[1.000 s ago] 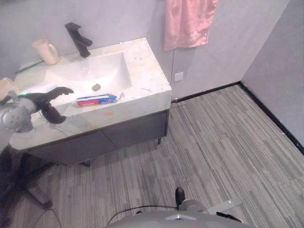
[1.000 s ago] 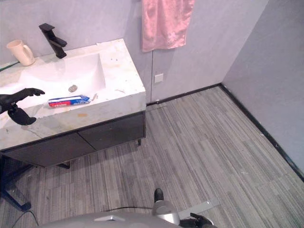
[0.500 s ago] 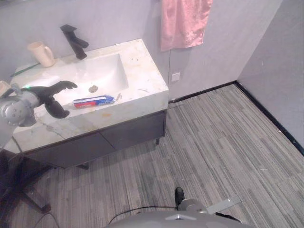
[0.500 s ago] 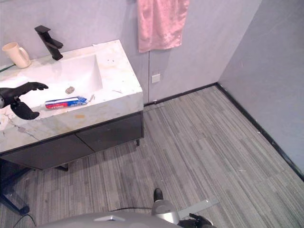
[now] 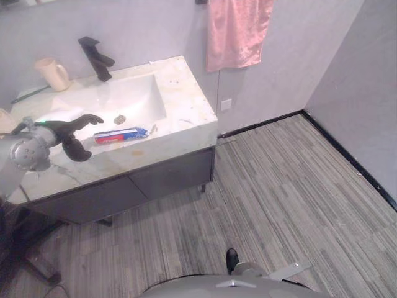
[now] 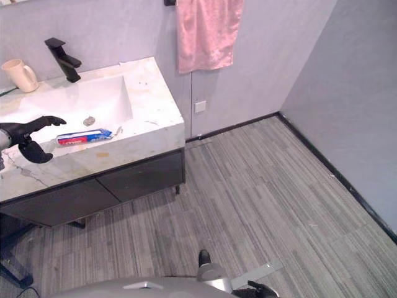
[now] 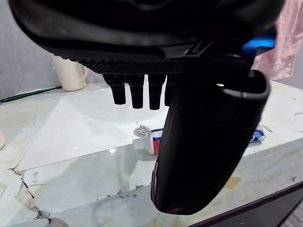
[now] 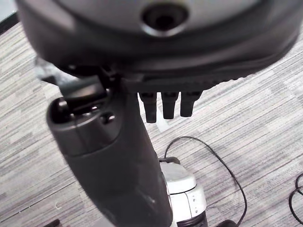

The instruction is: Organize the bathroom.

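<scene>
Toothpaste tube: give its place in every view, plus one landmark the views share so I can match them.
Left eye view: toothpaste tube lies on the counter's front strip, just ahead of the open left hand.
Right eye view: same spot, by the basin's front edge.
Left wrist view: partly hidden behind the thumb.
Right wrist view: floor, no tube.
Shared landmark: the basin drain.

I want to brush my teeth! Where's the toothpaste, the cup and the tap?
toothpaste (image 5: pixel 121 134), left eye view, middle of the tube
cup (image 5: pixel 54 73), left eye view, its side
tap (image 5: pixel 94 54), left eye view, black upright stem
</scene>
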You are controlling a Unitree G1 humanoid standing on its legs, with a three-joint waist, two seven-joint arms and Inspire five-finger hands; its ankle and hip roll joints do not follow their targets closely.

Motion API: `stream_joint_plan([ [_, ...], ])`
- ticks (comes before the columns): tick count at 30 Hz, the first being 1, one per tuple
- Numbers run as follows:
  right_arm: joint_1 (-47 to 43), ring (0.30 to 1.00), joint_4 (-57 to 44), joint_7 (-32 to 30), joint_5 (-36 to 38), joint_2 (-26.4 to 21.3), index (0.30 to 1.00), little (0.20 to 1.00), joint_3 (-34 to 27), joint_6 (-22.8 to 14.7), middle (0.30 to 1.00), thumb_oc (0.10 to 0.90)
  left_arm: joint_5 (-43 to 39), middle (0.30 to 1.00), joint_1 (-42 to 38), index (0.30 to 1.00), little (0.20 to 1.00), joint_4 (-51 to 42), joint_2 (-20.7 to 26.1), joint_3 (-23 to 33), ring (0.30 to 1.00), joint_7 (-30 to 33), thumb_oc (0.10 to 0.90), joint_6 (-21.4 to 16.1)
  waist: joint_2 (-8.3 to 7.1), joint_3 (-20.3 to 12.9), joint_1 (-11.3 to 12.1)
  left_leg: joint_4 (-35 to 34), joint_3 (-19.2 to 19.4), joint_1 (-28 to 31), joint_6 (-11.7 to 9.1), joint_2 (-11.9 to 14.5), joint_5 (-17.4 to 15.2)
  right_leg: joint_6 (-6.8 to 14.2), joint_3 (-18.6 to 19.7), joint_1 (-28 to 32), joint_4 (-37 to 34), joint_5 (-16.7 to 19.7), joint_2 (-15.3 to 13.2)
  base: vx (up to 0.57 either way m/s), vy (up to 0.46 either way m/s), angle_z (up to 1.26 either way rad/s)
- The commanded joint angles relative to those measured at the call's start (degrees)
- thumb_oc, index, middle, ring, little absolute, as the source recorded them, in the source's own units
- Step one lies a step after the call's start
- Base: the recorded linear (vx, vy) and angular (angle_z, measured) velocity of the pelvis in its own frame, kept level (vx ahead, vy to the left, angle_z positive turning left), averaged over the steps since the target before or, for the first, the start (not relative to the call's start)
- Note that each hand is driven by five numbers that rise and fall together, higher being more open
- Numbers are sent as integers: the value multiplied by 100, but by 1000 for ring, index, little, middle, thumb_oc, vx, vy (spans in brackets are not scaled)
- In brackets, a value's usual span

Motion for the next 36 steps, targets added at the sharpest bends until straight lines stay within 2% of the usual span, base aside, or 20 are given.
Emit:
stream_joint_plan([
  [1, 131, 900, 23, -56, -179, -176, 900, 900, -178, -136, 900, 800, 149, 900, -580, 900, 900, 295, 234, 547, 900, 536, 800, 63, 26, -63, -193, 1042, -1, -764, 389, -337, -266, 539, 46, 110, 726, -1069, -13, 41, -4, -3],
  [16, 308, 900, -107, -61, -165, -224, 900, 900, -233, -197, 900, 800, 236, 900, -281, 900, 900, 80, 80, 592, 900, 519, 800, 437, -47, 34, -238, 1160, -50, -898, 373, -316, -272, 506, 73, 34, 795, -1101, -8, 8, -1, -2],
  [17, 338, 900, -135, -77, -155, -230, 900, 900, -236, -189, 900, 800, 280, 596, -232, 596, 596, 50, 55, 604, 596, 490, 598, 512, -60, 47, -240, 1166, -47, -908, 369, -310, -270, 502, 67, 36, 790, -1103, -5, 0, 0, 0],
  [18, 343, 900, -136, -76, -156, -234, 900, 900, -246, -183, 900, 800, 313, 559, -215, 559, 559, 48, 53, 608, 559, 491, 573, 503, -64, 50, -237, 1173, -49, -918, 369, -311, -269, 498, 66, 36, 788, -1105, -1, 0, 0, 0],
  [19, 353, 900, -131, -76, -155, -236, 900, 900, -246, -190, 900, 800, 343, 476, -179, 476, 476, 46, 35, 613, 476, 491, 518, 532, -74, 57, -235, 1183, -48, -931, 364, -307, -267, 495, 63, 34, 782, -1101, 3, 0, 0, 0],
  [20, 356, 900, -132, -67, -154, -243, 900, 900, -252, -186, 900, 800, 340, 444, -184, 444, 444, 44, 41, 618, 444, 463, 496, 552, -80, 62, -234, 1187, -46, -936, 362, -304, -269, 494, 57, 29, 786, -1105, 6, 0, 0, 0],
  [21, 361, 900, -134, -73, -150, -244, 900, 900, -256, -181, 900, 800, 392, 300, -188, 300, 300, 32, 39, 606, 300, 452, 400, 564, -87, 70, -234, 1197, -41, -948, 357, -295, -267, 493, 47, 16, 794, -1107, 6, 0, 0, 0],
  [31, 442, 900, -130, -102, 290, -271, 900, 900, -493, -410, 900, 800, 591, 300, -64, 300, 300, 65, 74, 562, 300, 534, 400, 643, -125, 107, -263, 1243, -23, -1006, 351, -275, -262, 490, 31, -3, 783, -1088, -15, 0, 0, 0],
  [34, 442, 900, -150, -178, 495, -284, 900, 900, -592, -626, 900, 800, 544, 300, 14, 300, 300, 111, 55, 595, 300, 734, 400, 675, -139, 90, -277, 1217, -16, -991, 350, -281, -252, 498, 51, 0, 768, -1076, -11, -12, 4, 0],
  [36, 431, 900, -261, -363, 836, -349, 900, 900, -772, -969, 900, 800, -56, 300, 34, 300, 300, 92, 33, 704, 300, 1186, 400, 808, -172, 66, -290, 1193, -8, -979, 341, -289, -242, 499, 72, 18, 741, -1066, -11, -59, 6, -1],
])
